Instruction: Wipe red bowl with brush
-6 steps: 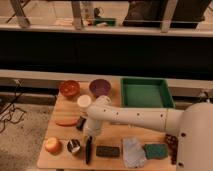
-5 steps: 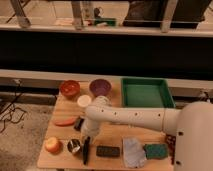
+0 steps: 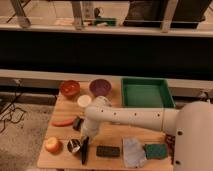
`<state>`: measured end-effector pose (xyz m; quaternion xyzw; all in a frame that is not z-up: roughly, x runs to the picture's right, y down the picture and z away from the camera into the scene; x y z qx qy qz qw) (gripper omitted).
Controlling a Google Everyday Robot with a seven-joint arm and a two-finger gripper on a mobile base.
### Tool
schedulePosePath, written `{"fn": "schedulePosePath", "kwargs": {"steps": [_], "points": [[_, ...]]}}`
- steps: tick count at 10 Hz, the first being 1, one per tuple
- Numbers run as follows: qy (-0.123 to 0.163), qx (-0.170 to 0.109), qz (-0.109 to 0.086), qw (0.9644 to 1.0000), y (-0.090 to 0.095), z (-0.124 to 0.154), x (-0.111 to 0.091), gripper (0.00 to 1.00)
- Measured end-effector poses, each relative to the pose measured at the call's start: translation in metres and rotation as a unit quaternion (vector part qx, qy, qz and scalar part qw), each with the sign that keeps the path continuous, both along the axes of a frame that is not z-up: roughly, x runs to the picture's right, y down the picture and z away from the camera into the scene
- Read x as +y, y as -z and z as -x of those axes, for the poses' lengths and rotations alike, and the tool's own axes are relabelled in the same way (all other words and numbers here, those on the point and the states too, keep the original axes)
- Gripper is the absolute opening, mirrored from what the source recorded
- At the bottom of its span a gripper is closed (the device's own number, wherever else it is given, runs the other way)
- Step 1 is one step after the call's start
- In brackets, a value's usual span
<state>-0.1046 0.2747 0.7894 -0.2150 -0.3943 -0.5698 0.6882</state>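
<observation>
The red bowl [image 3: 70, 88] stands at the back left of the wooden table [image 3: 115, 135], beside the purple bowl [image 3: 100, 87]. The brush [image 3: 84, 150] is held in my gripper, dark and slim near the front edge, pointing away from me, between a small metal cup [image 3: 74, 146] and a flat dark block [image 3: 108, 151]. My white arm reaches in from the right. My gripper [image 3: 82, 131] points down over the front left of the table, holding the brush's far end. It is well in front of the red bowl.
A small white cup [image 3: 84, 101] sits in front of the bowls. A green tray [image 3: 146, 92] is at the back right. A carrot [image 3: 62, 122] and a round fruit [image 3: 52, 145] lie left. A grey cloth [image 3: 133, 151] and a green sponge [image 3: 156, 151] lie front right.
My gripper has stayed in place, at the brush's far end. The bowls and other things have not moved.
</observation>
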Motion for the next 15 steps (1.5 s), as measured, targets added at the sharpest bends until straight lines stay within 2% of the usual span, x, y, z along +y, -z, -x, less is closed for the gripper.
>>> {"fn": "schedulePosePath", "kwargs": {"steps": [12, 15], "points": [[-0.002, 0.007, -0.002, 1.0000, 0.000, -0.006, -0.001, 0.19], [-0.009, 0.018, -0.018, 0.9996, 0.004, -0.011, -0.008, 0.19]]}}
